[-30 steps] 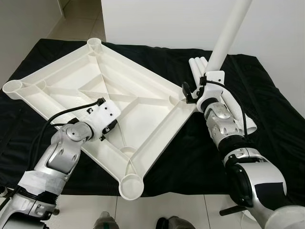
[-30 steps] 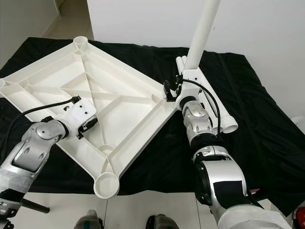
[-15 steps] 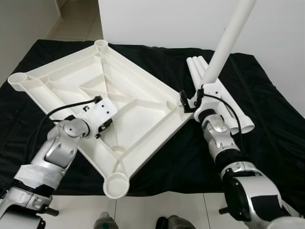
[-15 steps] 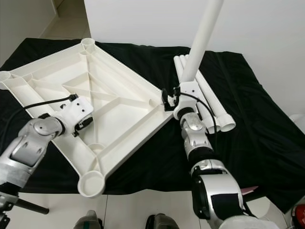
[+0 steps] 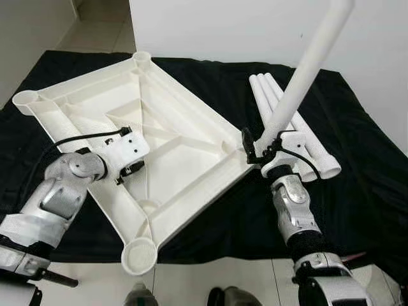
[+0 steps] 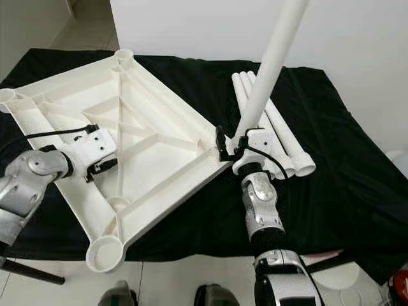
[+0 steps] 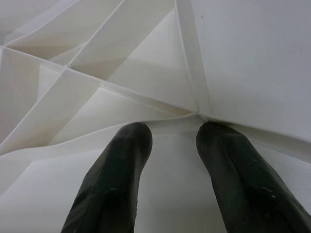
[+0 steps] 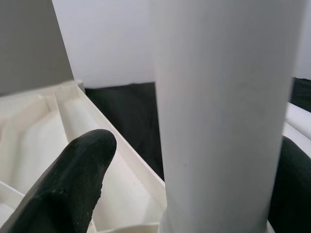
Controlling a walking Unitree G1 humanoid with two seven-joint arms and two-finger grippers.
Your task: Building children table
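**Upturned tabletop with one leg standing at its corner**

The white plastic tabletop (image 5: 159, 146) lies upside down on a black cloth (image 5: 357, 191), its ribbed underside facing up and a round leg socket at each visible corner. At the corner nearest the robot's right arm, a long white leg (image 5: 299, 76) stands in the socket, leaning away towards the wall.

The right gripper (image 5: 258, 145) sits at the base of that leg. In the right wrist view the leg (image 8: 223, 116) lies between the two black fingers (image 8: 73, 179); one finger stands a little apart from it with a gap showing, and the other is mostly hidden behind the leg, so the fingers are spread around the leg rather than pressed onto it.

The left gripper (image 5: 131, 169) reaches into the middle of the tabletop's underside. In the left wrist view its fingers (image 7: 116, 179) are parted by a narrow gap, with nothing between them, and their tips lie at a rib of the tabletop (image 7: 146, 68).

Three more white legs (image 5: 299, 127) lie side by side on the cloth, just beyond the right gripper.

The cloth is spread over a table on a pale tiled floor (image 5: 95, 25), and a white wall (image 5: 223, 29) rises behind it.
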